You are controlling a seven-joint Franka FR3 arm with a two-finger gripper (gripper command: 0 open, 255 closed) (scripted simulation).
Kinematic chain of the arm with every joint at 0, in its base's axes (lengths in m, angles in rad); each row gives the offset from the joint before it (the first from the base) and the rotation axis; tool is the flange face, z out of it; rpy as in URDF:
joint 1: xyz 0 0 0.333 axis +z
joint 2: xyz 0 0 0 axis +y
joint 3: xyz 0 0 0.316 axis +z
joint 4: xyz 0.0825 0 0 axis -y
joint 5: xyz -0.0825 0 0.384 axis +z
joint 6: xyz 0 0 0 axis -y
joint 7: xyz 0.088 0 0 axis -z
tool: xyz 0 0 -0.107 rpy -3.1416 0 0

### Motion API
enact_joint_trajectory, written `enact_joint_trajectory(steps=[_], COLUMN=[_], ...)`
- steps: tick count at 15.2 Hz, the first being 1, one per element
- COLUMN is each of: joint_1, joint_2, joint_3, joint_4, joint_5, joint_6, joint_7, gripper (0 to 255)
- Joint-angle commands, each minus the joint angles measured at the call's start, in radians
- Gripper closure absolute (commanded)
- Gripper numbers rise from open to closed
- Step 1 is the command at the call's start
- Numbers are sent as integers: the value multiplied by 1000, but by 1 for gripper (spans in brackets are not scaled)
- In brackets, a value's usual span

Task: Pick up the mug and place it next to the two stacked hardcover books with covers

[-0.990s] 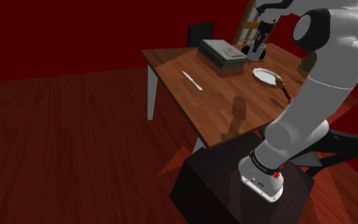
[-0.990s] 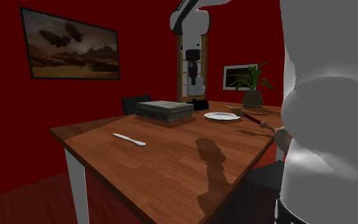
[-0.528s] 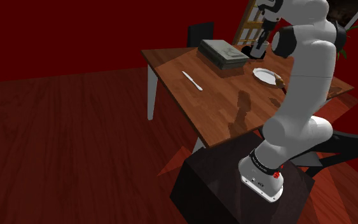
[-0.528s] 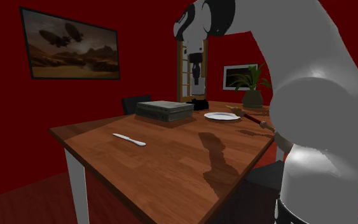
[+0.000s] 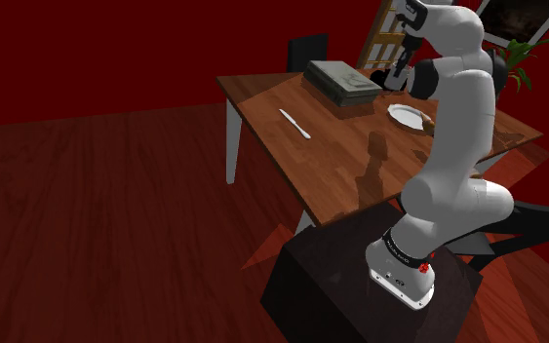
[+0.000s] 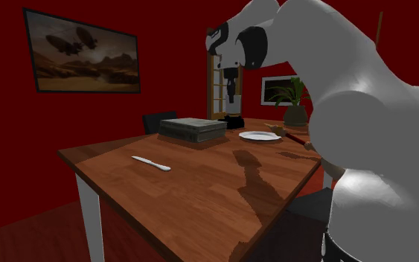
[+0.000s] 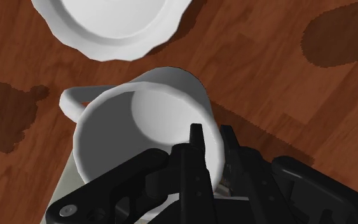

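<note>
Mug (image 7: 139, 114), plain white, single-handled, round open mouth, its wall pinched by the black tool (image 7: 212, 133)

Wooden counter (image 5: 301, 156) on white legs, sitting on a reddish plank floor (image 5: 97, 224). White knife (image 5: 294, 125) lying flat near the counter's edge at the shoulder view's left, well apart from a white plate (image 5: 408, 115). Brown-handled utensil (image 6: 297, 139) right by the plate's rim, can't tell what exactly. Dark chair (image 5: 307, 49) behind the counter. Potted plant (image 6: 295, 100) and framed airship painting (image 6: 81, 52) against red walls.
</note>
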Motion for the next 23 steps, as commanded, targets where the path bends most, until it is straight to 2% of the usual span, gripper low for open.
enact_joint_trajectory(steps=[1, 11, 23], joint_1=[17, 59, 79], joint_2=[-21, -55, -40], joint_3=[-4, -8, -1], joint_4=[-69, -270, -412], joint_5=[-5, -11, -1], joint_6=[46, 207, 359], joint_7=[-4, -12, -19], gripper=[255, 255, 255])
